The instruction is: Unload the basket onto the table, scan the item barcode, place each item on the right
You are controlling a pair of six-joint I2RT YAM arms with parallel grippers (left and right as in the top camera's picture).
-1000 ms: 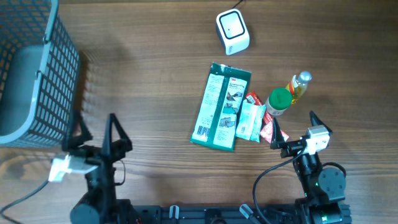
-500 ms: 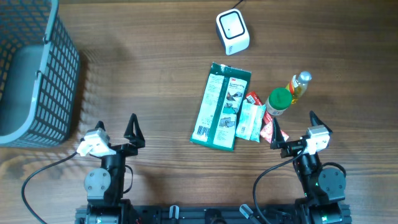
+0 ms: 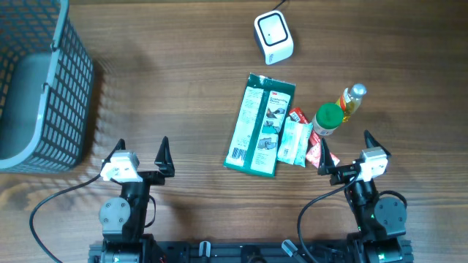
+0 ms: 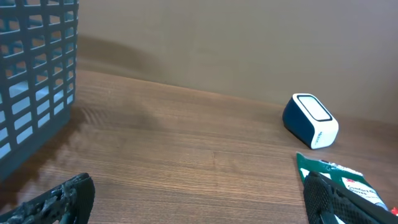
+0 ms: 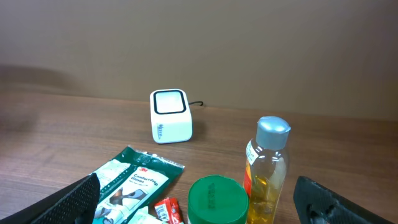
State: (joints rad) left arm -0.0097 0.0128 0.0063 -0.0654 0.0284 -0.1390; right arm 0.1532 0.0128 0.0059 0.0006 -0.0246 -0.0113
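Observation:
The white and navy barcode scanner [image 3: 273,38] stands at the back of the table, cable behind it. The items lie in a group right of centre: a green glove package [image 3: 259,124], a small white packet [image 3: 295,141], a red sachet [image 3: 298,115], a green-capped container [image 3: 327,119] and a bottle of yellow liquid [image 3: 351,100]. My left gripper [image 3: 142,146] is open over bare wood, well left of the package. My right gripper [image 3: 345,145] is open just in front of the green-capped container [image 5: 217,200] and bottle [image 5: 267,168], holding nothing.
A dark mesh basket [image 3: 36,88] with a grey liner fills the back left corner. In the left wrist view the basket [image 4: 31,81] rises at the left edge and the scanner [image 4: 311,120] stands ahead to the right.
My left gripper has swung to the right and turned to face the far side of the table. The right arm and the items have not moved.

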